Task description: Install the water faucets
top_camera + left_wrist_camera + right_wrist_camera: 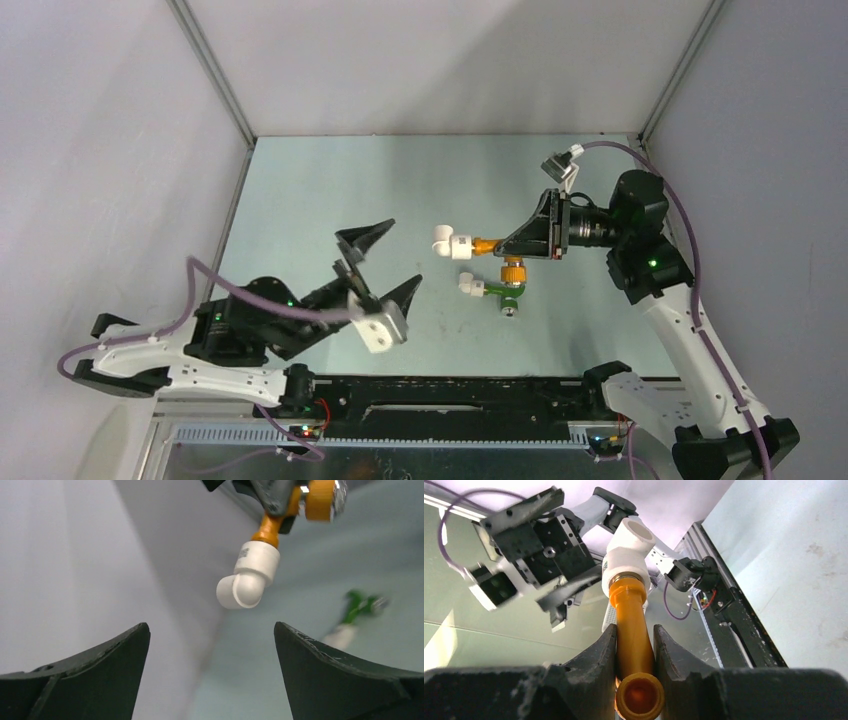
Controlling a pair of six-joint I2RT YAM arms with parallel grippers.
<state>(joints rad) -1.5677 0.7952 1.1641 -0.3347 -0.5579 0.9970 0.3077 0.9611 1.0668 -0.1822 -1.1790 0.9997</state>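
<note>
My right gripper (pixel 506 246) is shut on the orange faucet (pixel 486 245) and holds it above the table, stem pointing left. A white elbow fitting (pixel 449 242) sits on the stem's end. In the right wrist view the fingers (pixel 601 650) clamp the orange stem (pixel 631 615) below the elbow (pixel 626 555). The green faucet (pixel 506 292) lies on the table below it, with a white elbow (pixel 468 285) on its end. My left gripper (pixel 402 254) is open and empty, left of the held elbow; its wrist view shows the elbow (pixel 250 575) ahead, beyond the fingertips.
The pale green table (pixel 330 180) is boxed in by grey walls on the left, back and right. A black rail (pixel 450 390) with the arm bases runs along the near edge. The green faucet also shows blurred in the left wrist view (pixel 360 605).
</note>
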